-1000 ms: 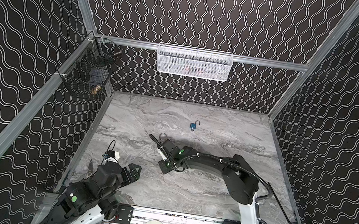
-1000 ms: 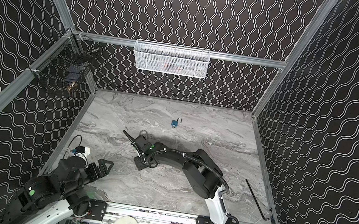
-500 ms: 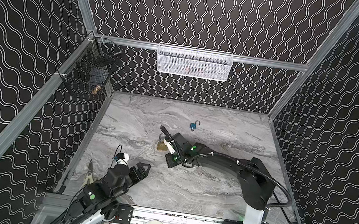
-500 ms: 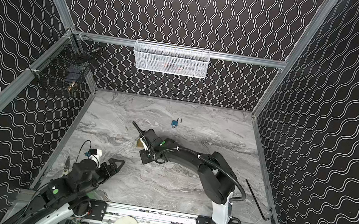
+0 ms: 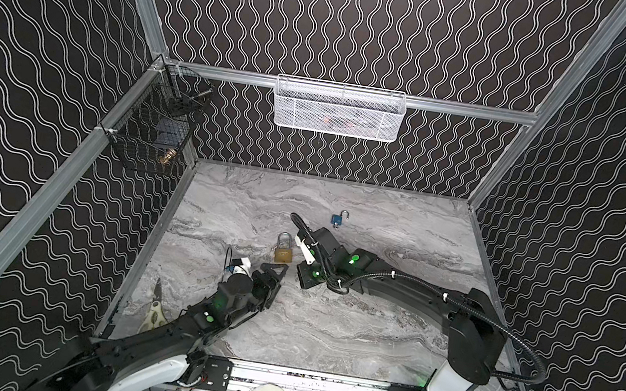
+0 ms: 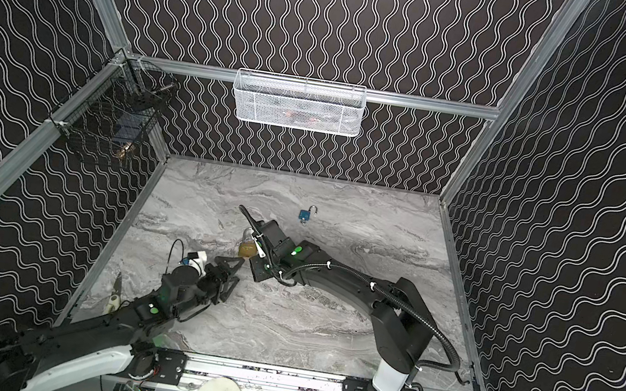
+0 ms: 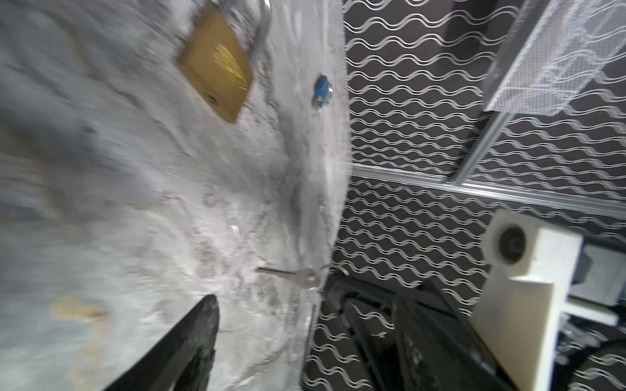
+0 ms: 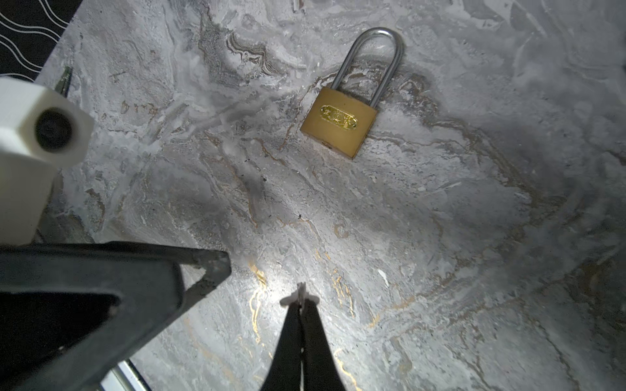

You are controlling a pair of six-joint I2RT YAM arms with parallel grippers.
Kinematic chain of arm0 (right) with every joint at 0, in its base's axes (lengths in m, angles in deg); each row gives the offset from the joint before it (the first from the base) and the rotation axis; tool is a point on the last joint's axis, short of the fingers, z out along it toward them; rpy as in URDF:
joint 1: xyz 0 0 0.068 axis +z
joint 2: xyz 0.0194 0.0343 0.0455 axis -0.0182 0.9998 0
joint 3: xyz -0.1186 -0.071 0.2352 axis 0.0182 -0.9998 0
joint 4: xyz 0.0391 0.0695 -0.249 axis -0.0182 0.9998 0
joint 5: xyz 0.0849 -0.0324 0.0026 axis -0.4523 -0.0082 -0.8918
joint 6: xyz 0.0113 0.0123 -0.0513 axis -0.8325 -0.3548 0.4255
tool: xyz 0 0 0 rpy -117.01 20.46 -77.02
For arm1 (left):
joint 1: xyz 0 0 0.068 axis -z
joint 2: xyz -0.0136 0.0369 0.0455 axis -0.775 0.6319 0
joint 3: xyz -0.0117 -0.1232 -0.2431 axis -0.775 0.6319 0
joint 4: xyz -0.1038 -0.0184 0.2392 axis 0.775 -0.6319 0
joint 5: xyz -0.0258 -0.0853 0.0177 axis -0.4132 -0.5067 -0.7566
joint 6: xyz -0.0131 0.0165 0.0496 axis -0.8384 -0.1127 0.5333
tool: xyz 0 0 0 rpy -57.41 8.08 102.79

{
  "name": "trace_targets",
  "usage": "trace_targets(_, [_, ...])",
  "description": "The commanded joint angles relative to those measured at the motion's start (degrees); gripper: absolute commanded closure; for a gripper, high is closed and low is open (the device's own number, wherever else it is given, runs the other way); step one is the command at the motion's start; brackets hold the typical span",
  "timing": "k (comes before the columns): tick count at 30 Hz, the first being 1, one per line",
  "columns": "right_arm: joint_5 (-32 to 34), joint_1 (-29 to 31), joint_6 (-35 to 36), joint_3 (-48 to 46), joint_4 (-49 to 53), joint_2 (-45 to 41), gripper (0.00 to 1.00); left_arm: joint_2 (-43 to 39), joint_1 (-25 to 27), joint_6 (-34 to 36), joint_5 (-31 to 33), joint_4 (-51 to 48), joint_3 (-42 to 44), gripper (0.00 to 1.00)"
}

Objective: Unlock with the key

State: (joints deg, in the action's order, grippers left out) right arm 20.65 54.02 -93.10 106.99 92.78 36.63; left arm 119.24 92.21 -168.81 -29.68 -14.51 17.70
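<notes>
A brass padlock (image 5: 283, 254) (image 6: 247, 249) (image 8: 338, 127) (image 7: 216, 71) lies flat on the marble table, its shackle pointing to the far wall. My right gripper (image 5: 297, 277) (image 6: 252, 270) (image 8: 300, 304) hovers just near-right of it, shut on a small silver key (image 8: 300, 292) (image 7: 291, 273) that sticks out past the fingertips. My left gripper (image 5: 274, 271) (image 6: 230, 262) is open and empty, a short way in front of the padlock. One of its fingers (image 7: 196, 331) (image 8: 135, 277) shows in both wrist views.
A small blue padlock (image 5: 337, 220) (image 6: 305, 215) (image 7: 321, 88) lies farther back. Pliers (image 5: 155, 307) (image 6: 115, 293) rest by the left wall. A white mesh basket (image 5: 338, 110) hangs on the back rail and a black wire basket (image 5: 153, 126) on the left one.
My left arm has reached forward toward the padlock and its jaws have opened. My right gripper has shifted right with the key, uncovering the brass padlock.
</notes>
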Motion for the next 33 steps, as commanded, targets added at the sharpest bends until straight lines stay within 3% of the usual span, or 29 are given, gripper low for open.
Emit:
trace_targets(1, [1.99, 0.04, -0.99, -0.38, 0.19, -1.51, 1.00, 2.76, 2.26, -7.77, 3.75, 10.84, -0.55, 0.20])
trace_targets(11, [3.38, 0.04, -1.21, -0.56, -0.44, -3.51, 1.00, 5.51, 6.36, -12.26, 7.88, 13.07, -2.61, 0.20])
trace_targets(16, [3.55, 0.04, -1.96, -1.08, -1.50, -4.92, 1.00, 6.56, 6.35, -12.86, 6.40, 10.05, -4.53, 0.20])
trace_targets(28, [2.52, 0.23, -2.40, -1.29, -2.98, -5.67, 1.00, 16.84, 7.20, -14.90, 5.71, 24.21, -5.02, 0.19])
trace_targets(33, [1.88, 0.65, -2.73, -1.82, -3.39, -6.28, 1.00, 17.91, 7.33, -14.80, 9.10, 27.97, -3.71, 0.20])
